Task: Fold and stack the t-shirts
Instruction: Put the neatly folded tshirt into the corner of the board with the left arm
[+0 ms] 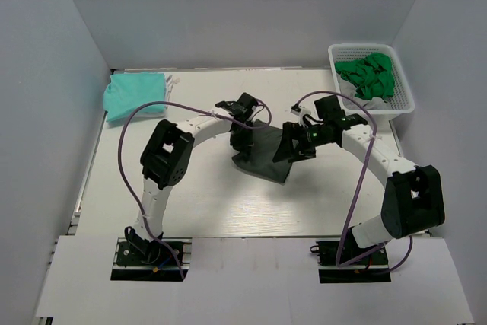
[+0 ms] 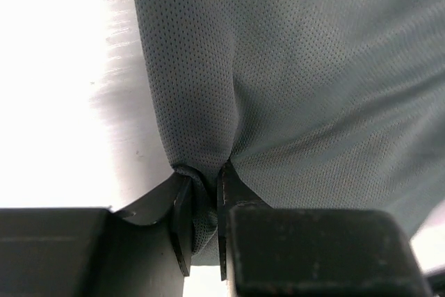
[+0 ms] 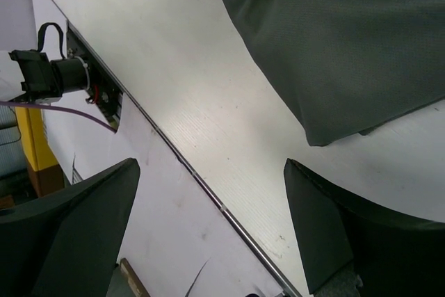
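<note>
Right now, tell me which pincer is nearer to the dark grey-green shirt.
Left. The left pincer pinches a fold of the dark grey-green shirt; the right pincer hangs open beside its edge, over the table, not touching.

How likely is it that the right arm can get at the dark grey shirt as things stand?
Likely yes. The right gripper hangs open just short of the dark grey shirt, with only bare table between. The left gripper pinches the cloth on its other side, clear of that path.
</note>
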`<state>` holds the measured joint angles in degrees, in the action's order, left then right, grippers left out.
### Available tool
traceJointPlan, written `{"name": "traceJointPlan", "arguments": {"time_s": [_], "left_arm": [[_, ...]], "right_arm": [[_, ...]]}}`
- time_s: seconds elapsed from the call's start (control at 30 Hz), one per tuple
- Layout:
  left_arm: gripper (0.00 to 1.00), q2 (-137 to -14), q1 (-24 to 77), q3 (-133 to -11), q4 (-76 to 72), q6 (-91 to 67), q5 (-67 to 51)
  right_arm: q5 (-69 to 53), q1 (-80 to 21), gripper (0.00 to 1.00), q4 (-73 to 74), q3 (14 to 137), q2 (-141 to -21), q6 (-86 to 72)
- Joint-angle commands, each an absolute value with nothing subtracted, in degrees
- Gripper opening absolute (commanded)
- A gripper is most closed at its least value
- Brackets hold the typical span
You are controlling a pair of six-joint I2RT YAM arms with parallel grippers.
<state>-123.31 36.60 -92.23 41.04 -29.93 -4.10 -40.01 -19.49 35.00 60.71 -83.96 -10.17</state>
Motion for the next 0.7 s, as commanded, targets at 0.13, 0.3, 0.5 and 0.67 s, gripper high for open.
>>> {"name": "traceJointPlan", "arguments": {"time_s": [0.13,0.3,0.5,0.67], "left_arm": [[0.0,-125.51,35.69,-101.23,53.6,-23.48,23.53],[0.0,-122.7,32.79,-107.22,54.14,-17.94,26.35],[0.0,-122.08,27.87,-111.09,54.67,-11.7,32.42],[0.0,-120.5,23.56,-111.62,49.41,-4.23,35.15]], "right_arm": [[-34.03,-18.55,0.9,28.07,60.48,-78.58,-12.74],[-23.57,-18.63,0.9,21.46,57.31,-71.47,-18.63],[-15.13,-18.46,0.9,17.49,56.16,-65.93,-20.3],[-12.22,-18.54,0.9,17.49,58.52,-65.21,-19.43]]}}
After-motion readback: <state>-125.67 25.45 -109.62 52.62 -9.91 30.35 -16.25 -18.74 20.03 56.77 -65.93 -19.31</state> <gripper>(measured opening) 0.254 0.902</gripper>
